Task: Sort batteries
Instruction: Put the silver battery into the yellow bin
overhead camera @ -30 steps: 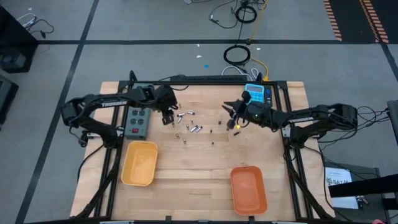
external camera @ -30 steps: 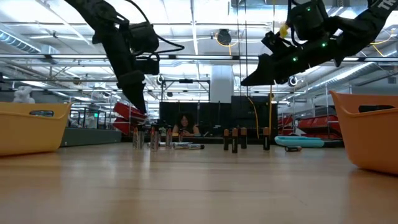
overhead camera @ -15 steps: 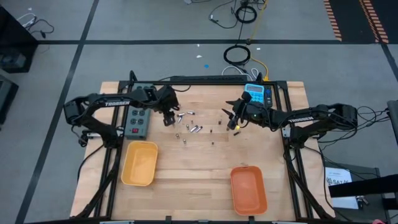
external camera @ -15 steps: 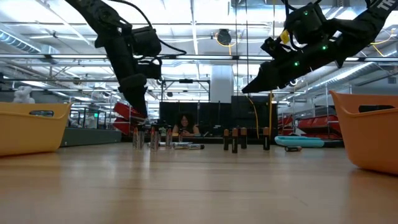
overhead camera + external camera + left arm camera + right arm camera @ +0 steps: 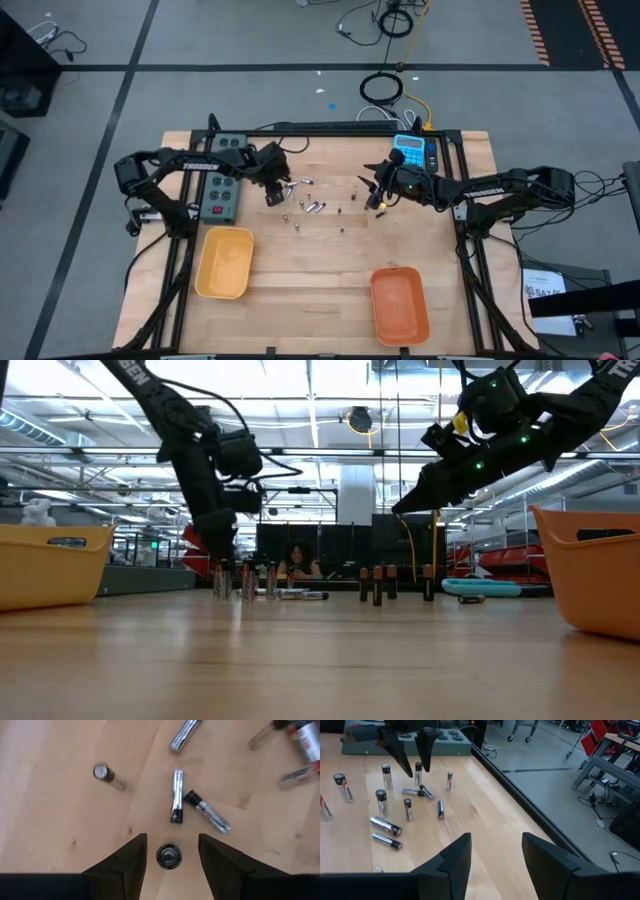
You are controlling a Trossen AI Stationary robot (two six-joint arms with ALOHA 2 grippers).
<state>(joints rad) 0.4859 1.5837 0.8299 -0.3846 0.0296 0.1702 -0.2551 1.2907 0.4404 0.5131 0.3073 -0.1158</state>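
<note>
The left gripper, fingers wide, straddled an upright battery to pinch it; the right gripper waited empty, fingers wide, at three o'clock.

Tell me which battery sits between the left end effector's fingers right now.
The upright battery, seen end-on as a round cap, stands between the open left end effector fingers. The two batteries just beyond it lie flat.
</note>
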